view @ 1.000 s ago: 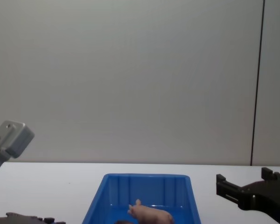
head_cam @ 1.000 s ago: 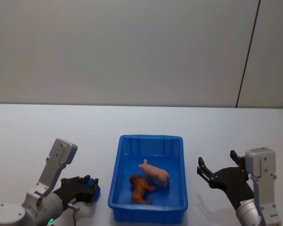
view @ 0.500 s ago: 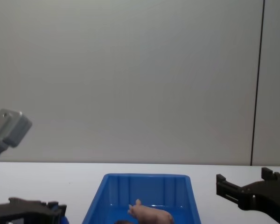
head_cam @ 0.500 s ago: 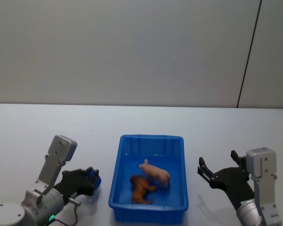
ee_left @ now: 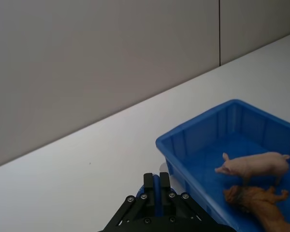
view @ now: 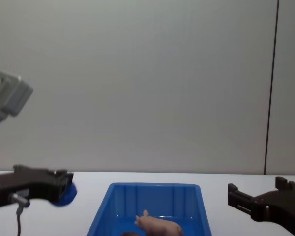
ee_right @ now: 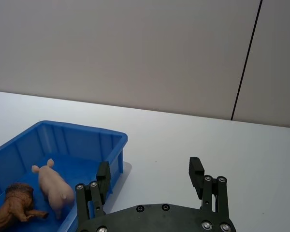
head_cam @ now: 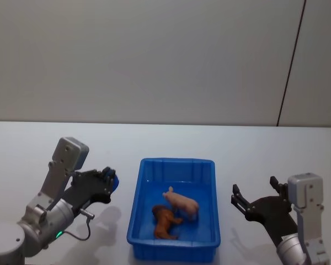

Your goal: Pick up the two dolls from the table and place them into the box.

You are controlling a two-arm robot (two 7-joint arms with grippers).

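Compared with the head view a second earlier, the left gripper (head_cam: 106, 181) has risen from low beside the bin to a raised station level with the far half of its left wall; the right gripper (head_cam: 254, 203) has not moved. The bright blue rectangular plastic box (head_cam: 176, 162) with ribbed inner walls sits on the flat white tabletop (head_cam: 55, 143) between the two arms. Both dolls already lie inside it: the pale pink pig-like toy (head_cam: 182, 203) stands near the middle of the floor, and the reddish-brown shaggy dog-like toy (head_cam: 164, 222) lies just in front of it, the two close together or touching, so their placing appears complete. In the left wrist view the left gripper (ee_left: 157, 185) has its fingers closed on a small blue object, clear of the box (ee_left: 198, 145); its lift probably serves to carry the object up from the table. In the right wrist view the right gripper (ee_right: 150, 176) holds its fingers wide apart and empty, well to the right of the box (ee_right: 63, 128), parked above the table as an arm that has released its load
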